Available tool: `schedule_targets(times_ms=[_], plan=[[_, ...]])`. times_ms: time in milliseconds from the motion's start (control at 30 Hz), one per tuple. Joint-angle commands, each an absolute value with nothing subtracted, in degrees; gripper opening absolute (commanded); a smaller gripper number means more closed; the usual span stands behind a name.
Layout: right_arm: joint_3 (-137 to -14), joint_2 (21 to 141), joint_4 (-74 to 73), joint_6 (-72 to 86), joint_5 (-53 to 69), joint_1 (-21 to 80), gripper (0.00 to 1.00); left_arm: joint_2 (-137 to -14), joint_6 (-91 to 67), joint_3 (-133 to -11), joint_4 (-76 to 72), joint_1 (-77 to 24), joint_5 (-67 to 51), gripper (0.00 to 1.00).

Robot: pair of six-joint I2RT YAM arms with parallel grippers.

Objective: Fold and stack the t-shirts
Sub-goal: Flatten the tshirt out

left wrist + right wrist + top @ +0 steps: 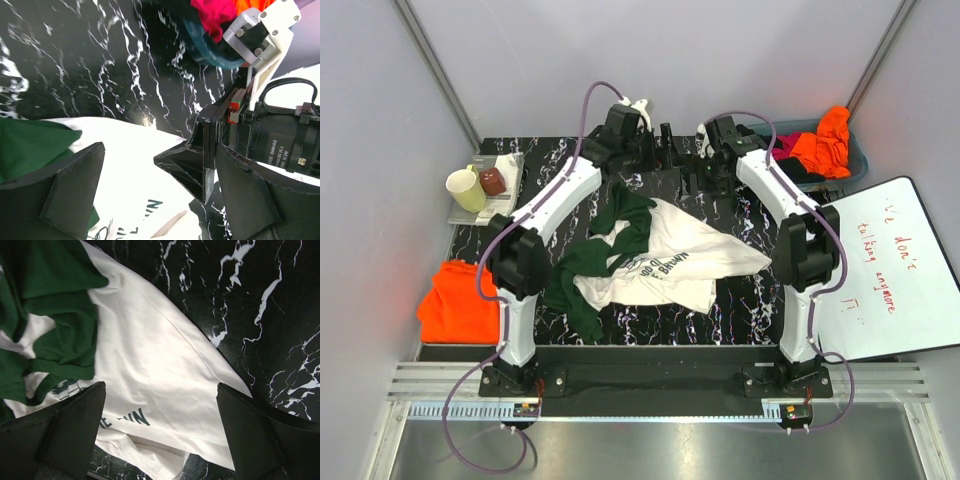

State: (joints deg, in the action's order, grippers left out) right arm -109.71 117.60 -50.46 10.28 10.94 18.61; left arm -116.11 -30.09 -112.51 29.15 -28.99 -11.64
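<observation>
A cream t-shirt (665, 262) with dark green sleeves (582, 275) lies crumpled in the middle of the black marble table (750, 310), its printed lettering showing. Both grippers hang over its far edge, close together. My left gripper (655, 170) (160, 200) is open, with cream cloth (132, 147) below it and nothing between its fingers (70, 192). My right gripper (698, 170) (160, 435) is open too, above the spread cream cloth (165, 355) and not touching it. One of its fingers (192, 170) shows in the left wrist view. A folded orange t-shirt (455, 302) lies at the table's left edge.
A teal bin (855, 160) at the back right holds orange (823, 140), magenta and black shirts. A white board with red writing (880, 270) leans at the right. A tray (510, 170) with a yellow cup (466, 190) and a brown object stands at the back left.
</observation>
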Motion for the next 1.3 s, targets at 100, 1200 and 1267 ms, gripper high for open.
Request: schedule_targets(times_ms=[100,1200,1267], plan=[[-105.3,105.3,-51.6,11.4,7.6,12.0,1.0,-121.3,-23.0,-109.9,47.5,-20.3,8.4,0.93],[-93.5,105.6,-52.8,12.7,4.1,10.0,1.0,-125.4,-14.4,-114.0,42.2,-18.9,-4.9,0.94],[-92.2,104.6,-52.7,13.0,3.7,9.6,1.0,-127.6,-14.4,-115.0,42.2,-18.9,-5.2,0.88]])
